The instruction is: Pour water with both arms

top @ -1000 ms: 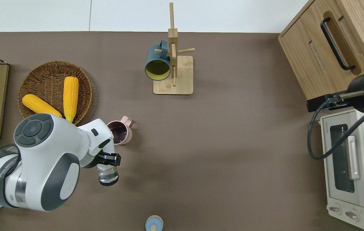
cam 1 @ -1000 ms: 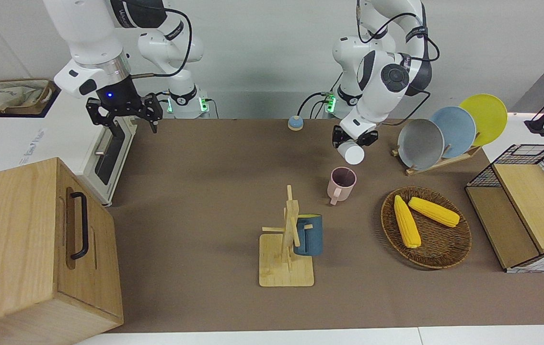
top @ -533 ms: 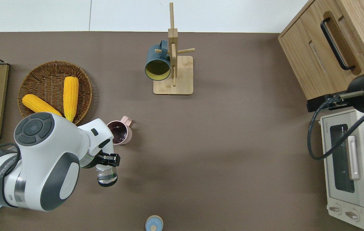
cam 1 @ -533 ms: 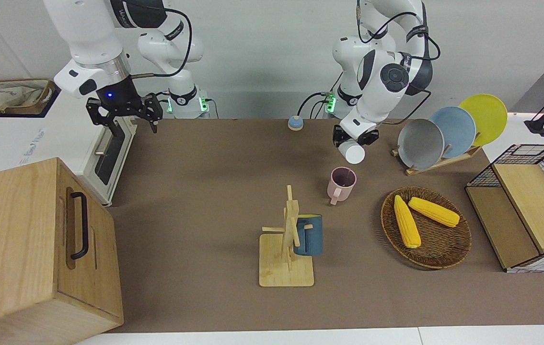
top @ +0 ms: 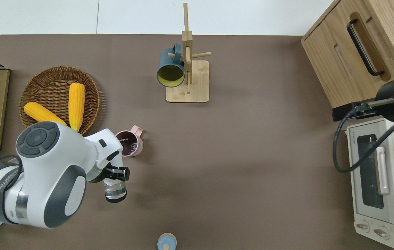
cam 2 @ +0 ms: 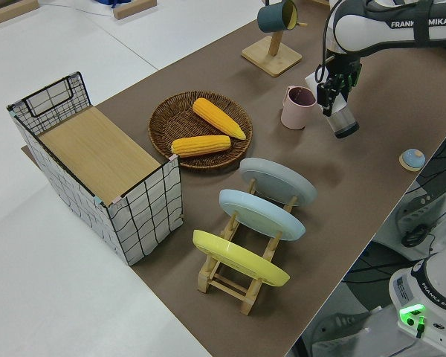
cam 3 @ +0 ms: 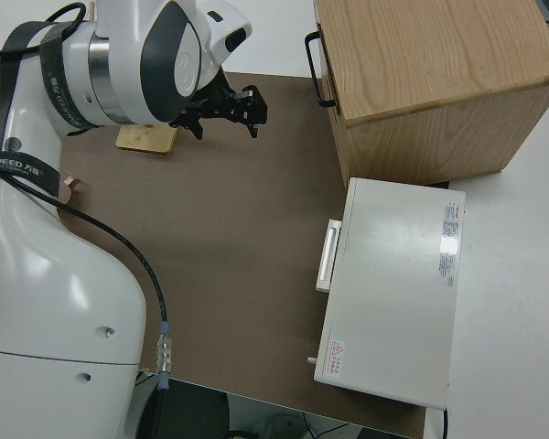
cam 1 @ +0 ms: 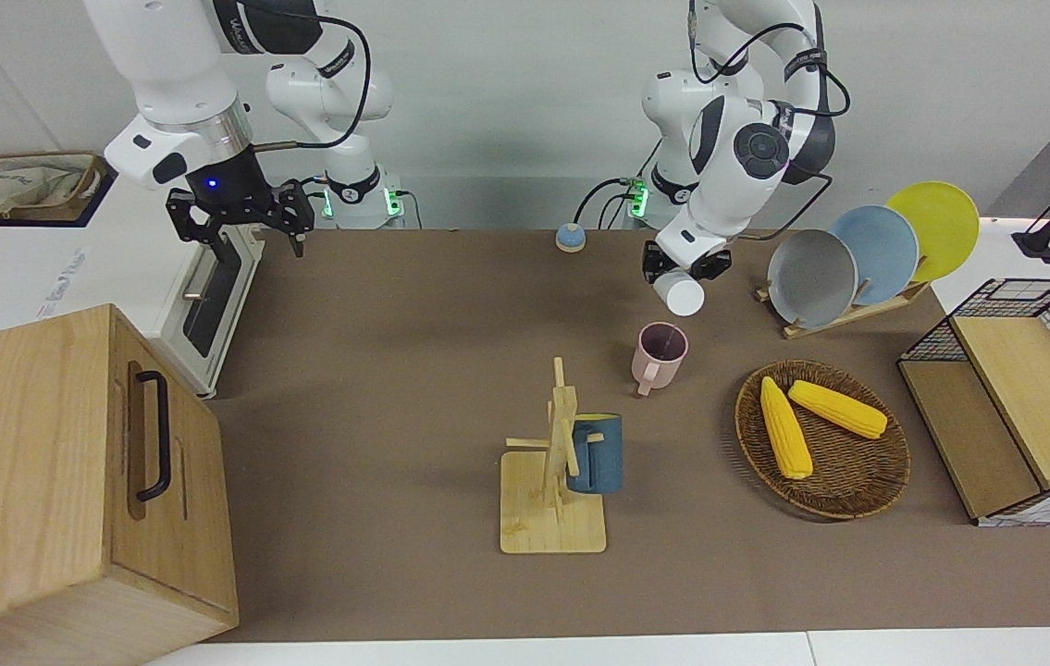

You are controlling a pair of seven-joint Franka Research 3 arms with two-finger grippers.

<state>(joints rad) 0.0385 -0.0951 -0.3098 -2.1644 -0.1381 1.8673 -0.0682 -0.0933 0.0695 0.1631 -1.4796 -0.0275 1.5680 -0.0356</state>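
one tilted white-and-clear container in left jaws, near pink mug [top: 129,143]

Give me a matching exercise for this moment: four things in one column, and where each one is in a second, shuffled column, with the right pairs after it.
Things:
1. white-and-clear container with a black end
2. dark blue mug
3. two yellow corn cobs
4. pale pink mug

Places:
A. lying in the round wicker basket
B. standing upright on the brown table mat, nearer to the robots than the basket
C. held tilted in the left pincer
D. hanging on a peg of the wooden mug tree

Pairs: 1-C, 2-D, 3-A, 4-B

The right pincer is open and holds nothing.
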